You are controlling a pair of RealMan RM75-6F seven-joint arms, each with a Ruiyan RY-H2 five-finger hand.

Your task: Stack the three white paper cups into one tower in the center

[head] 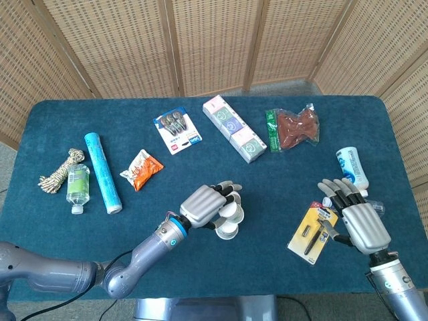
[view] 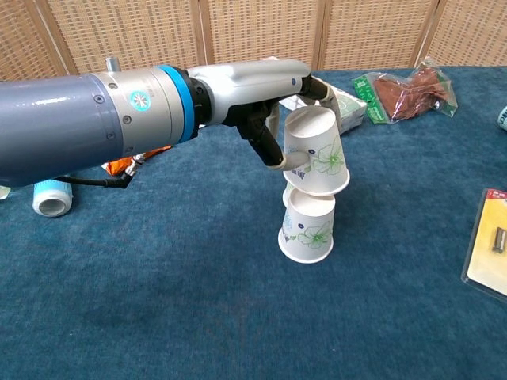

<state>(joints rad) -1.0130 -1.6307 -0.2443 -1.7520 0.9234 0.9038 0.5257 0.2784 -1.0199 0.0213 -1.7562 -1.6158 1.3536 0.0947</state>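
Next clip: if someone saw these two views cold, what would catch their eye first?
Most likely the left hand near the table's middle, holding an upside-down white paper cup just above a second upside-down cup, seemingly at the point of stacking. Next, the clutter around the blue table: a blue tube and water bottle on the left, a bag of red snacks at the back. The right hand hangs with fingers spread by a yellow card.
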